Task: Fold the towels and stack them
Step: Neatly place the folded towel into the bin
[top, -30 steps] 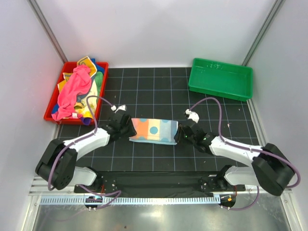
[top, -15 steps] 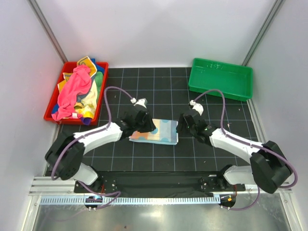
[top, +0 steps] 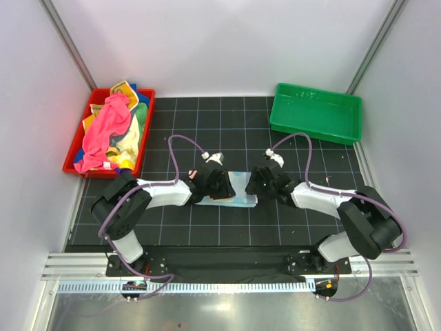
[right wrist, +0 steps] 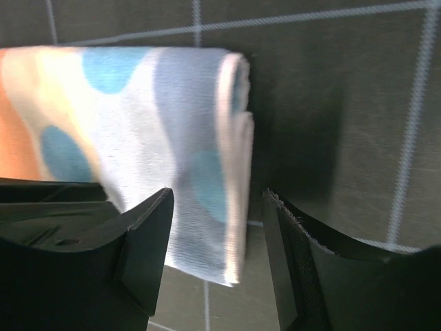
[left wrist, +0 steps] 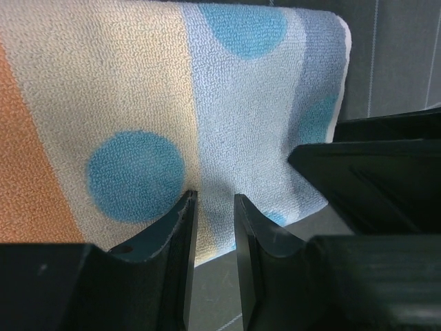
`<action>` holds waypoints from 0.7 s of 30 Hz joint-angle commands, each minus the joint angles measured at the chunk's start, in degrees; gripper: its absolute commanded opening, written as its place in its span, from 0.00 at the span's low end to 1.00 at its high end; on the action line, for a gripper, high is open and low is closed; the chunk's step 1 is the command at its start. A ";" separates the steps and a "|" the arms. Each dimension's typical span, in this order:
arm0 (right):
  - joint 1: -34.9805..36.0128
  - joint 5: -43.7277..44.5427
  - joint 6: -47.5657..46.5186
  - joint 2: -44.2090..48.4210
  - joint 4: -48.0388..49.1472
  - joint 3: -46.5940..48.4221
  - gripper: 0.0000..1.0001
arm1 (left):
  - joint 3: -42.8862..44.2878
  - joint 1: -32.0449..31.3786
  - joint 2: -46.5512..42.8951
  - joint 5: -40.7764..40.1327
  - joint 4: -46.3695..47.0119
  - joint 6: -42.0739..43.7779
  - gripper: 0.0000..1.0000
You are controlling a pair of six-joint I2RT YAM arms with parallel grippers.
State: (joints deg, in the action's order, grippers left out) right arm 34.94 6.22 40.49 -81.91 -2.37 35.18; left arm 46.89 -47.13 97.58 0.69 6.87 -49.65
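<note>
Left gripper (top: 215,185) crossed patchwork towel (top: 238,188) rightward

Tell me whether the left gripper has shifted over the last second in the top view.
Yes. The left gripper has moved rightward along the mat, away from the red tray, and now sits over the folded patchwork towel.

Red tray (top: 71,160) at left, green tray (top: 315,114) back right, black gridded mat (top: 227,131)

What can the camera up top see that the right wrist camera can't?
Only the top camera shows the red tray heaped with towels, the empty green tray, and both arms. Only the right wrist camera shows the stacked layers along the spotted towel's folded edge, with the right tool straddling that edge. Both show that towel lying on the black gridded mat.
</note>
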 commanded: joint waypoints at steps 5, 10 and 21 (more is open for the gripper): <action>3.47 2.04 3.28 -3.51 4.57 -1.25 0.59 | -0.40 -1.73 1.74 -0.16 2.09 -1.42 0.31; 3.56 3.88 3.02 -4.05 3.34 -0.55 0.38 | -0.05 -1.91 -0.02 -2.27 0.16 -1.15 0.31; 3.73 14.69 -6.46 -5.70 -11.07 12.88 0.01 | 10.49 -1.73 -19.24 -15.79 -21.36 5.08 0.35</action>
State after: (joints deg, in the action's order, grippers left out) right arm 38.52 14.06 39.22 -85.62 -8.64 41.95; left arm 52.25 -48.80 86.56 -7.75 -7.22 -47.72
